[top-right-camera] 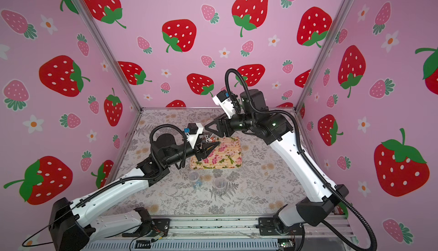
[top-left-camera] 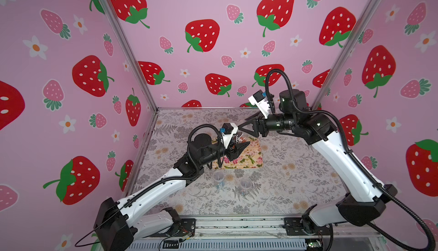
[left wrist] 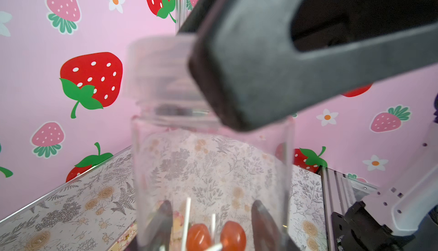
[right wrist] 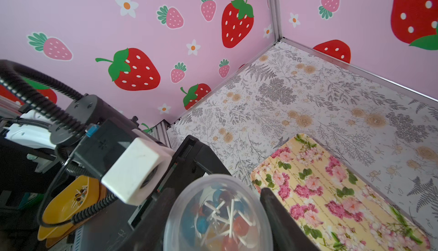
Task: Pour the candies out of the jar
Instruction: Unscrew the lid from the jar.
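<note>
Left pincer [left wrist: 212, 214] gripping jar [left wrist: 213, 157], candies [right wrist: 220, 221] inside

no legible text, labels, brands, numbers or signs

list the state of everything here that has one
jar: in left gripper, closed
lid: on jar
candies: inside jar
left gripper: shut on jar
right gripper: jaws around lid, grip unclear
tray: flat on table, no candies seen
cups: upright on table
</note>
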Robot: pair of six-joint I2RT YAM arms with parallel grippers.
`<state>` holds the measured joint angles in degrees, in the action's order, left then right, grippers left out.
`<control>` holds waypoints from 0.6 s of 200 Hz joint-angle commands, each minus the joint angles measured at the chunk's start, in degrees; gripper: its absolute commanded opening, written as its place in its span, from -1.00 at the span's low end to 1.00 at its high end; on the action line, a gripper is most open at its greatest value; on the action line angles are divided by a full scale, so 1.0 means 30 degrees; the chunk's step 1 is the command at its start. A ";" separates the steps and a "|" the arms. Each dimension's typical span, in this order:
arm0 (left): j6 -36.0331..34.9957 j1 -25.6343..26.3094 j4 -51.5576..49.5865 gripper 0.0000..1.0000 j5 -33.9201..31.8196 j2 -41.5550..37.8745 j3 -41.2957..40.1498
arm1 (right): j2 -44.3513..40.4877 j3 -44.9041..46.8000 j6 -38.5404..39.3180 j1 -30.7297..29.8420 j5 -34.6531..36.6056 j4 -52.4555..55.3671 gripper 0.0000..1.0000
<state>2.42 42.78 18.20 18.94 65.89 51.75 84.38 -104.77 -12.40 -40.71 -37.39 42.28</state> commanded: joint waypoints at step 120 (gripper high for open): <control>0.1129 0.0356 -0.0295 -0.07 0.5659 -0.1075 0.1238 | 0.0548 -0.1480 0.6831 0.1399 -0.8426 -0.2321 0.07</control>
<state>5.78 42.59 17.26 29.23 63.40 54.43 85.43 -107.48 3.42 -36.99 -60.40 41.34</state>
